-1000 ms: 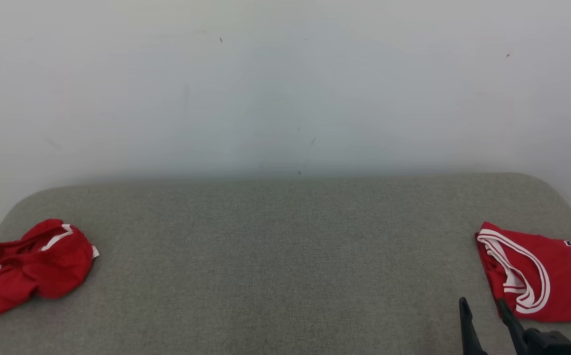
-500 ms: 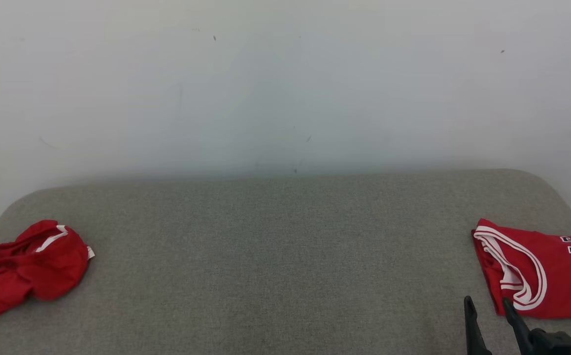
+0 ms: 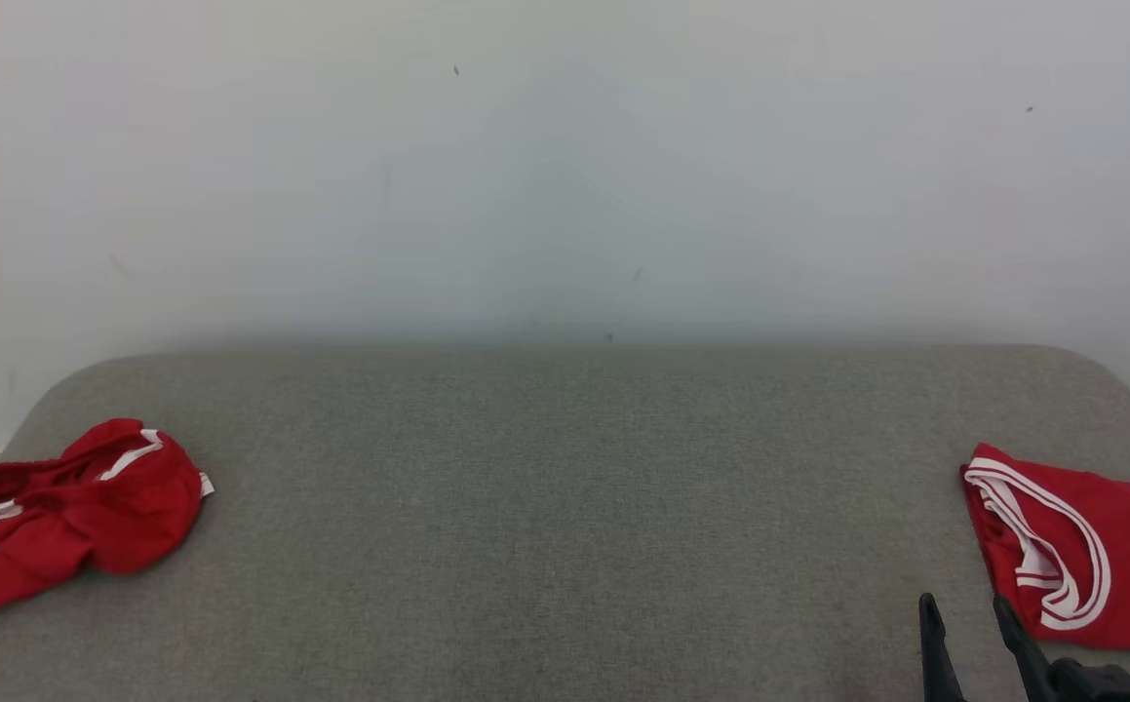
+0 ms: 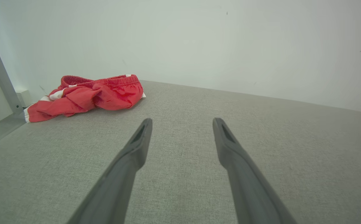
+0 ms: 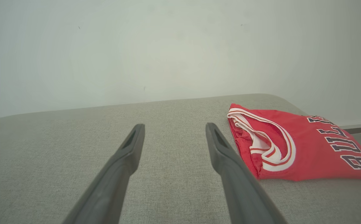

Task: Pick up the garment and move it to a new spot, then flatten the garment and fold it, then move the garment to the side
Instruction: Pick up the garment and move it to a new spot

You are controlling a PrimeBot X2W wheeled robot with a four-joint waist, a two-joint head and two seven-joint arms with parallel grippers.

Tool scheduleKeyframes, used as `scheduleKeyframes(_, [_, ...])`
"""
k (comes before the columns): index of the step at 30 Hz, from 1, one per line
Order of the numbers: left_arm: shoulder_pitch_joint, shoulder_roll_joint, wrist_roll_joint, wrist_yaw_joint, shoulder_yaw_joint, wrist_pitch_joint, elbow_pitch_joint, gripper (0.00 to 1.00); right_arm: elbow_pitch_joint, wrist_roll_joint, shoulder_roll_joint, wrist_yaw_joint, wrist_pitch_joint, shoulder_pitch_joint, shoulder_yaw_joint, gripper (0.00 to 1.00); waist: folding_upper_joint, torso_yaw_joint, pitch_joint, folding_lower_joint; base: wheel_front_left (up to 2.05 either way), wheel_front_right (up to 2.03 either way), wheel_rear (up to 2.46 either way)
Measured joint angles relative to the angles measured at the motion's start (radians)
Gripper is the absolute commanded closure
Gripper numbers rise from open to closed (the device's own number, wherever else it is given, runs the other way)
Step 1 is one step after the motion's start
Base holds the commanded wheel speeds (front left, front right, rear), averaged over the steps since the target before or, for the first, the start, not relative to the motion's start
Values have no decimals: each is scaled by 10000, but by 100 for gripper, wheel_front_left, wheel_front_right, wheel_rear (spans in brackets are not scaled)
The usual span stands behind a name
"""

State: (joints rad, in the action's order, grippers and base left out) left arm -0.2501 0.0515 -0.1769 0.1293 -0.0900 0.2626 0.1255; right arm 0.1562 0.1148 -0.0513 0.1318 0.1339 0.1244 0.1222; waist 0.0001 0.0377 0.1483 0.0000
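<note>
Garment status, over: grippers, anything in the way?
Left gripper open, right gripper open, both empty. Crumpled red shorts untouched, far left; folded red jersey far right. No obstacle on grey surface between.

The padded top [image 3: 565, 507] has rough grey woven cloth. The shorts [image 4: 90, 96] and the jersey [image 5: 308, 149] are thin red cloth, smooth and faintly shiny. The right gripper [image 5: 174, 125] seems matt dark plastic.

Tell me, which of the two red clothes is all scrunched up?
The red shorts with white stripes at the left end of the grey cushion. They lie crumpled, while the red jersey with dark lettering on the right lies folded flat.
</note>
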Motion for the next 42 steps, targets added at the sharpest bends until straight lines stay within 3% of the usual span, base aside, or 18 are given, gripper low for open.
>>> scheduleKeyframes(7, [-15,150,44,0,-134,-2,-44,0,242,265,0,0,176,97,-211,0,0,772,60,0,0,0,0])
scheduleKeyframes(16, [-244,368,268,-6,-552,-2,-309,0,702,686,0,0,520,164,-571,0,0,2268,159,0,0,0,0])
scheduleKeyframes(25, [-390,198,217,-253,-1124,0,-918,0,1110,694,6,0,616,-777,-1310,0,0,3650,-66,-1,0,0,0])
scheduleKeyframes(36, [-669,42,173,-625,-1367,0,-1473,0,1649,623,8,0,744,-1500,-1758,0,0,4307,-654,0,0,0,0])
scheduleKeyframes(42, [-652,17,-4,-1064,-1576,0,-1674,0,1825,616,8,0,838,-1609,-1833,0,0,4432,-791,0,0,0,0])
